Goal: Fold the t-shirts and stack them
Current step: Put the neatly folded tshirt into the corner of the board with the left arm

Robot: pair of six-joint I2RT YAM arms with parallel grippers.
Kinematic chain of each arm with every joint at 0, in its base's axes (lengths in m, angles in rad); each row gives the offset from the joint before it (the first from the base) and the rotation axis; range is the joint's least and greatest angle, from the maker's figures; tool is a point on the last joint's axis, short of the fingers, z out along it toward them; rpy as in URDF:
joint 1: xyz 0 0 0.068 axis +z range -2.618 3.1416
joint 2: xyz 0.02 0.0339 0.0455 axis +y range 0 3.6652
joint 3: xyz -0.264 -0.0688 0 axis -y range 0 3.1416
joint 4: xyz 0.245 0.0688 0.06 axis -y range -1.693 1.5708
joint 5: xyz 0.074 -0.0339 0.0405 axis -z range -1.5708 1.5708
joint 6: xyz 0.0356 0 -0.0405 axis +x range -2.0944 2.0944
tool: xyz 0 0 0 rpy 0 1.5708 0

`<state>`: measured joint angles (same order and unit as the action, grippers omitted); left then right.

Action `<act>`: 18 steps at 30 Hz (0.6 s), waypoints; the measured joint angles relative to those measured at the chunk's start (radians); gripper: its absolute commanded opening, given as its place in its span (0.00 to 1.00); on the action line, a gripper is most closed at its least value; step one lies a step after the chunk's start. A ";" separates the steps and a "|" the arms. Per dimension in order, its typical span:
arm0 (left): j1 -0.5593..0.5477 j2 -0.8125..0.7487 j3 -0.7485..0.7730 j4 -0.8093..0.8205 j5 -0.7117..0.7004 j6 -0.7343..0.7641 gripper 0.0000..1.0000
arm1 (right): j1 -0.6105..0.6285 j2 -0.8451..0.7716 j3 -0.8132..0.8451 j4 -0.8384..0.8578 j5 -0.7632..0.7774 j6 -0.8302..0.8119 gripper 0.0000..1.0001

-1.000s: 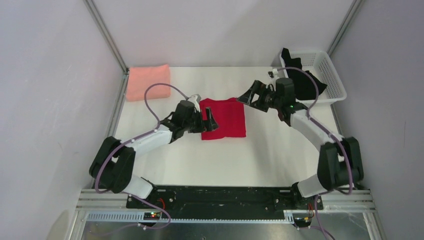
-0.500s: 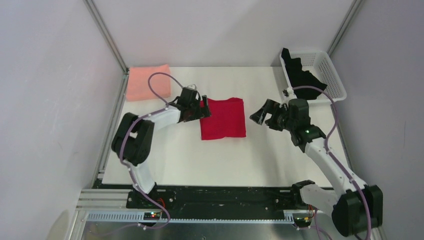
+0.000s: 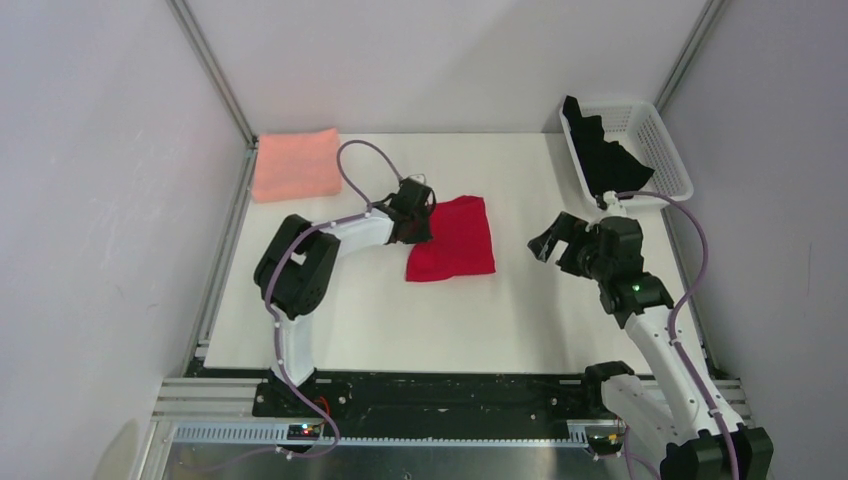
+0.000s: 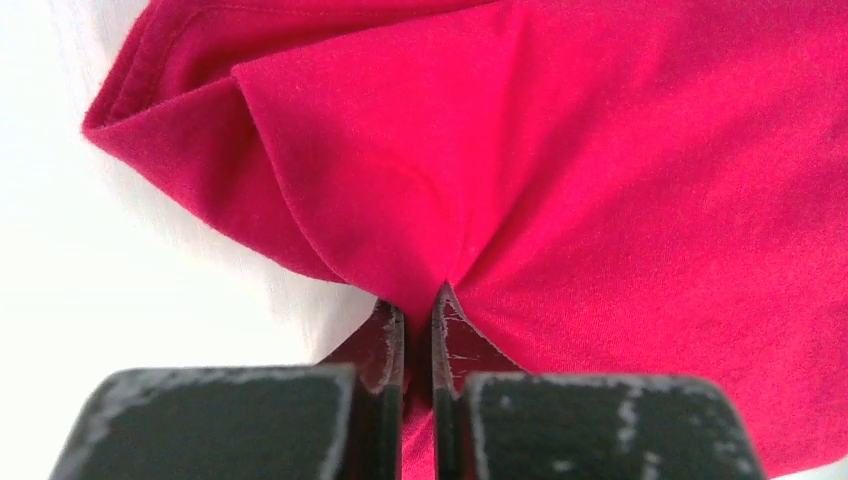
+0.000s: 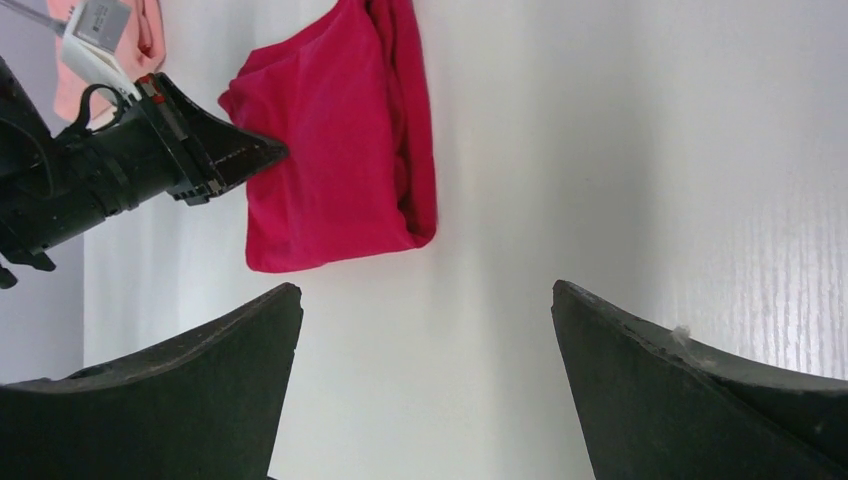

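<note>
1 red t-shirt folded at centre, left gripper pinched narrow on its 9 o'clock edge. 1 salmon-pink t-shirt folded, 10 o'clock corner. 1 black t-shirt crumpled in white mesh basket, 2 o'clock. Empty right gripper gapes wide. Judged: 2 folded, 0 stacked, 1 unfolded.

- The near half of the tabletop lies bare, from the arm bases up to the red t-shirt.
- The left gripper blocks the shirt's left edge, its jaws pinched on the cloth.
- The right gripper hangs near the shirt's right side, jaws wide, with bare surface between them.
- The salmon-pink t-shirt fills the far-left corner.
- The white basket, holding the black t-shirt, fills the far-right corner.
- The side walls close both flanks.
</note>
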<state>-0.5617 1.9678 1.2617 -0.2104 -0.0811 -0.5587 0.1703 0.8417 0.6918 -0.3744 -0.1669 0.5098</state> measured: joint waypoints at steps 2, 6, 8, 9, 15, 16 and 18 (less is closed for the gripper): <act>-0.016 0.003 0.020 -0.029 -0.045 0.005 0.00 | -0.003 -0.007 -0.005 -0.011 0.003 -0.007 0.99; -0.026 0.005 0.043 -0.082 -0.127 0.023 0.00 | -0.008 -0.018 -0.019 -0.018 0.006 -0.017 1.00; -0.024 0.005 0.051 -0.104 -0.175 0.047 0.00 | -0.009 -0.021 -0.024 -0.021 0.007 -0.023 0.99; -0.024 0.005 0.056 -0.116 -0.206 0.066 0.00 | -0.010 -0.023 -0.024 -0.024 0.011 -0.030 1.00; -0.005 0.005 0.111 -0.170 -0.364 0.201 0.00 | -0.014 -0.037 -0.042 -0.014 0.021 -0.053 0.99; 0.006 0.005 0.128 -0.175 -0.380 0.227 0.00 | -0.015 -0.037 -0.047 -0.013 0.022 -0.058 0.99; 0.031 0.007 0.163 -0.181 -0.410 0.268 0.00 | -0.015 -0.037 -0.053 -0.010 0.023 -0.065 1.00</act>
<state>-0.5308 1.9747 1.4246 -0.3916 -0.4915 -0.2905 0.1551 0.8047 0.6384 -0.3840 -0.1440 0.4450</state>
